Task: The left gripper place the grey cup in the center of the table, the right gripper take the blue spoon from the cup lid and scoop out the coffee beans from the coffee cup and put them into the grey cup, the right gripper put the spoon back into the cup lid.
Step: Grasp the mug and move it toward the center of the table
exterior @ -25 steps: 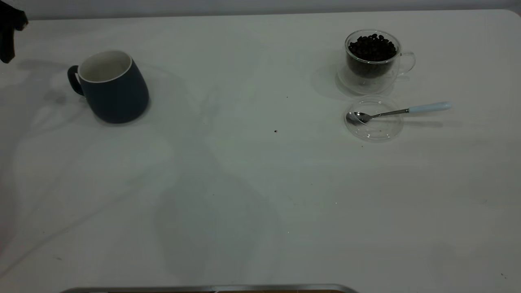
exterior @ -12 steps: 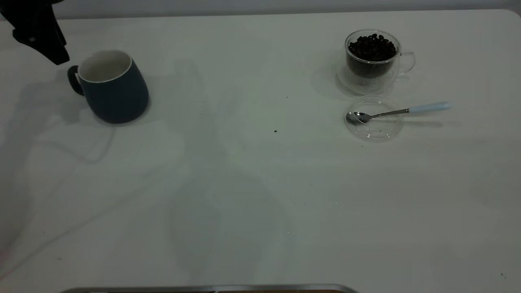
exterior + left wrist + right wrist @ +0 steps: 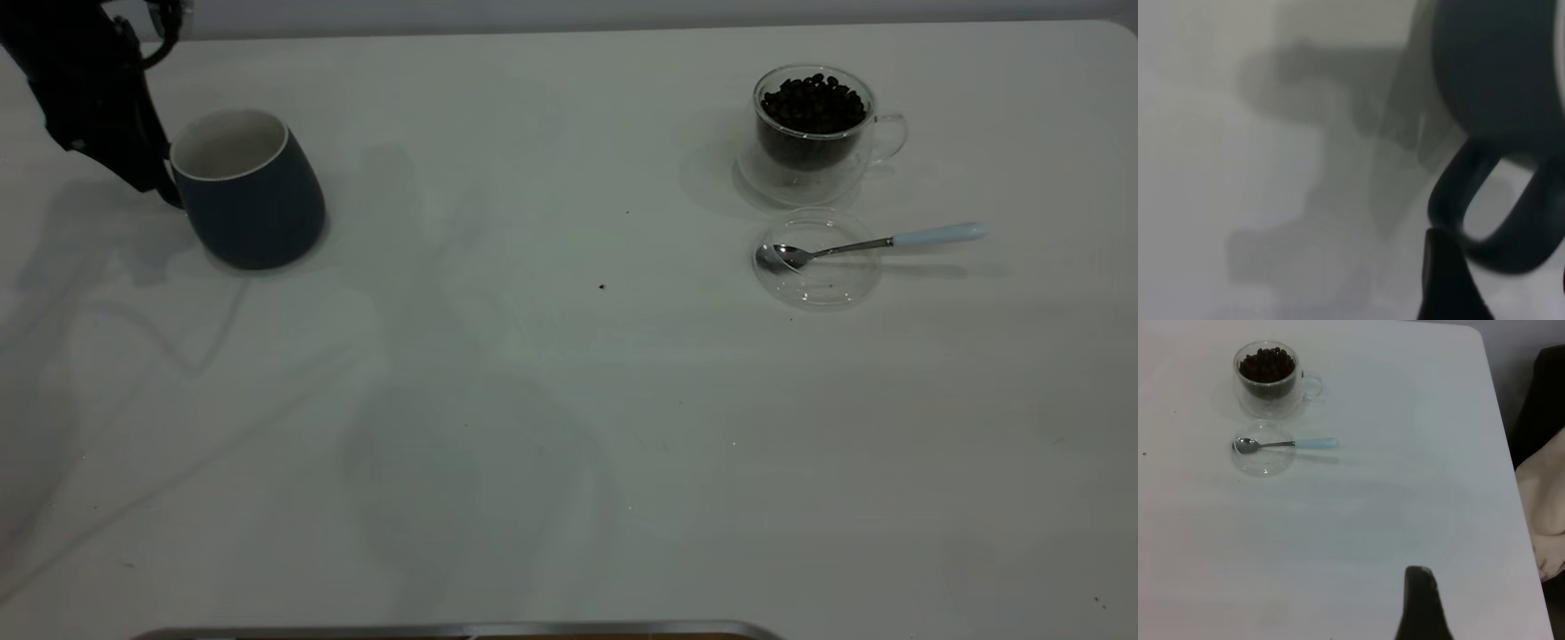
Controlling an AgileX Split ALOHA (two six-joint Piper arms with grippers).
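The grey cup [image 3: 249,191] stands upright at the table's [image 3: 533,427] far left, white inside, with its loop handle [image 3: 1498,200] turned toward my left gripper [image 3: 133,160]. That gripper [image 3: 1498,273] is open, and its fingers [image 3: 1445,280] straddle the handle's outer end without closing on it. At the right, the coffee cup [image 3: 813,133] holds a heap of coffee beans [image 3: 813,102]. Just in front of it lies the cup lid [image 3: 816,262] with the blue spoon [image 3: 871,242] resting across it, handle pointing right. My right gripper [image 3: 1421,607] hangs over bare table, far from the spoon [image 3: 1285,443].
A few dark specks [image 3: 602,286] dot the middle of the table. A metal edge [image 3: 444,631] runs along the near side. In the right wrist view, dark and pale shapes [image 3: 1545,513] lie past the table's edge.
My left gripper has come in from the top-left corner, moving down and right until it reaches the grey cup's handle. The cups, lid and spoon have not moved.
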